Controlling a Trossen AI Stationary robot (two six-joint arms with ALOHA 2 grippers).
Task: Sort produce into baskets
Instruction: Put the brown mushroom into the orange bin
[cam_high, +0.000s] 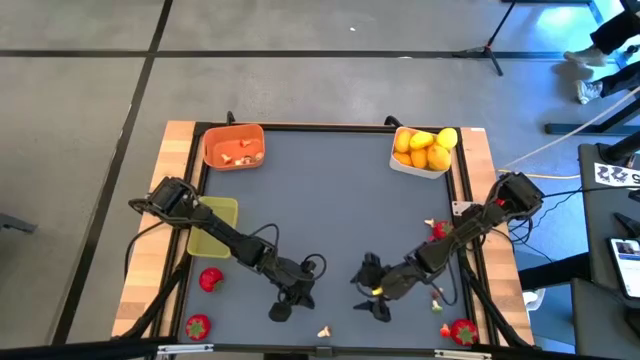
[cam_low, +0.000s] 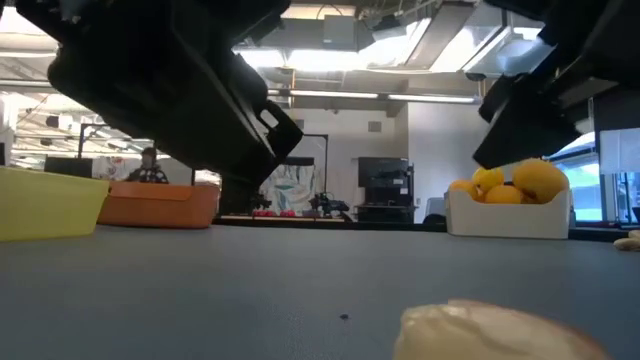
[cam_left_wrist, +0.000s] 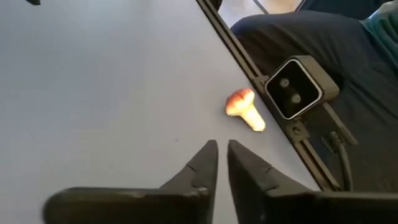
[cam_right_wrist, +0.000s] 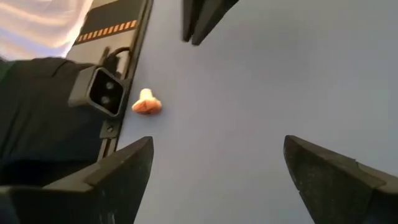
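I read the high view from its left edge inward. Two strawberries (cam_high: 210, 279) lie on the table's lower left, one above the other, and the yellow-green bin (cam_high: 222, 212) sits just above them under my left arm. The orange bin (cam_high: 234, 146) at upper left has a few small pale-and-red bits in it. My left gripper (cam_high: 283, 311) is low at lower centre-left; in its wrist view the fingers (cam_left_wrist: 202, 167) stand almost together with nothing between them, and the mushroom piece (cam_left_wrist: 244, 108) lies on the mat just beyond the tips, near the table's edge rail. In the high view that piece (cam_high: 323, 330) shows at bottom centre, between the two grippers.

My right gripper (cam_high: 379, 296) is just right of centre, jaws spread wide and empty, looking at the same piece from the other side. Further right a strawberry (cam_high: 438, 229) lies by the right arm and another at the lower right corner. The white bin (cam_high: 420, 165) at upper right is full of citrus.

I judge the step in hand is picking up the mushroom piece. Next, I would open the left fingers, ease forward to straddle it, close, then carry it to the orange bin.
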